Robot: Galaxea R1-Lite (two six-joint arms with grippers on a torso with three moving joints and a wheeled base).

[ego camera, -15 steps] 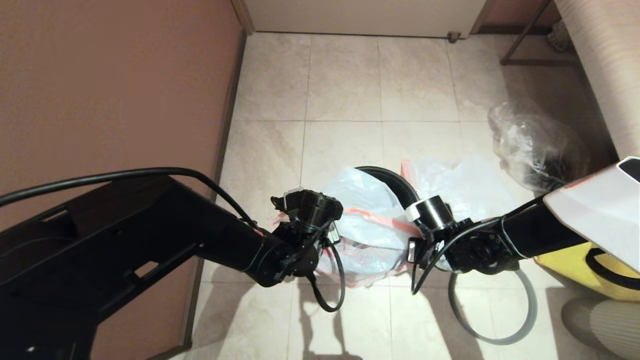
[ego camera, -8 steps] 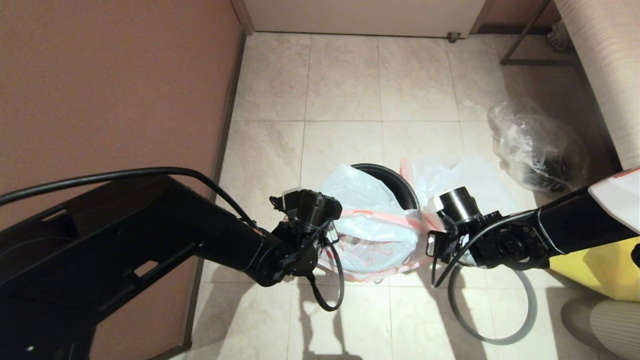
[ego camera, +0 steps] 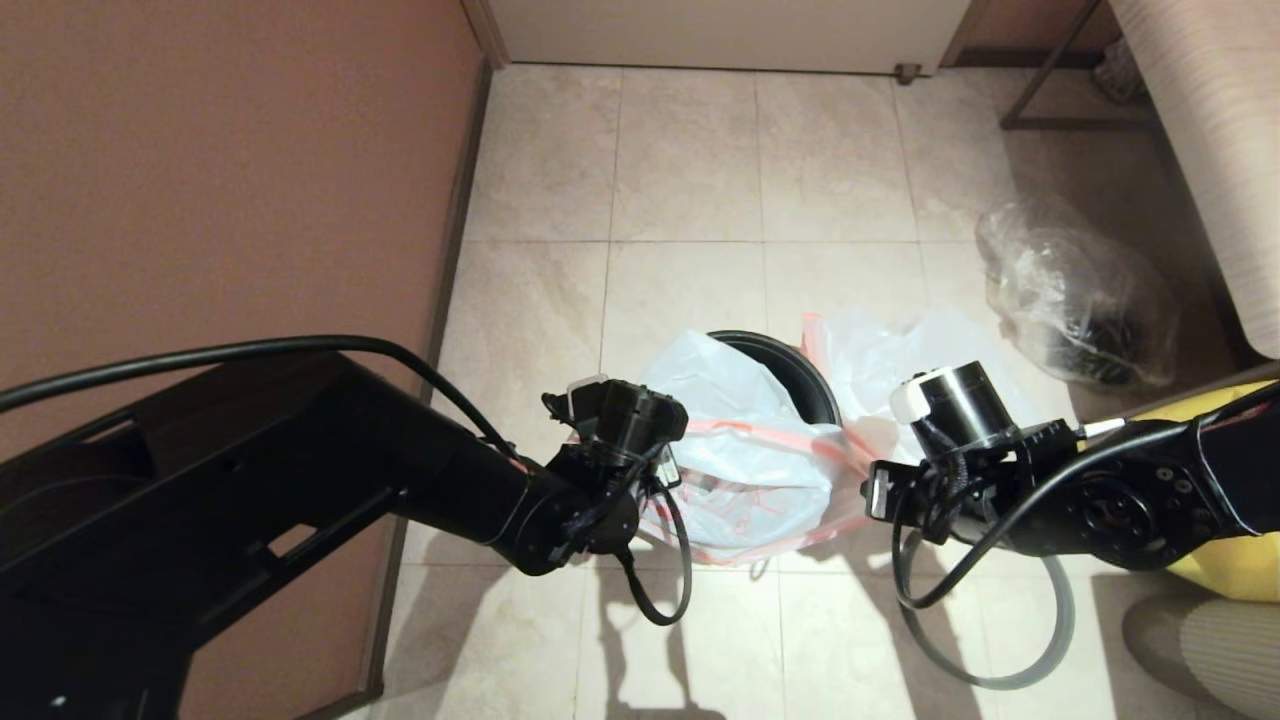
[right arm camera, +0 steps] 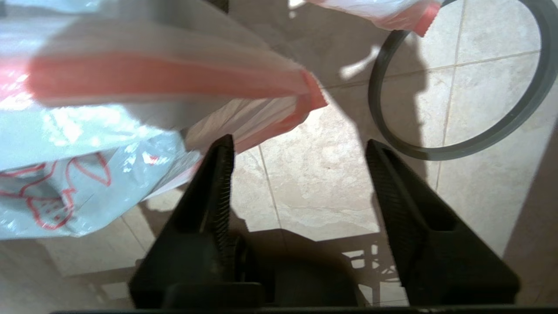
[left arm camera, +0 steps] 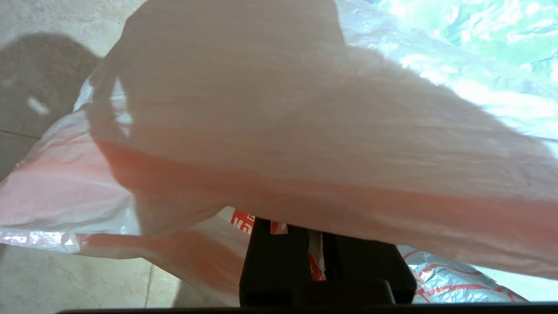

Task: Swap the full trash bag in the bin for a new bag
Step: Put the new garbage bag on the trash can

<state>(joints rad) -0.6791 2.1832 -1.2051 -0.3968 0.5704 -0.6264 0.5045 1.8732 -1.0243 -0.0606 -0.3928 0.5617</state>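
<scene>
Progress is partial — the limp white leaf-printed new bag (ego camera: 740,450) drapes the round black plastic bin (ego camera: 790,365), left gripper (left arm camera: 316,248) clamped on its edge; right gripper (right arm camera: 296,170) beside it gapes empty — seating and grey rim ring (ego camera: 1040,640) remain.

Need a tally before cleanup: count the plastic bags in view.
2: new bag draped over the bin; clear bag farther right. Others may be hidden.
</scene>
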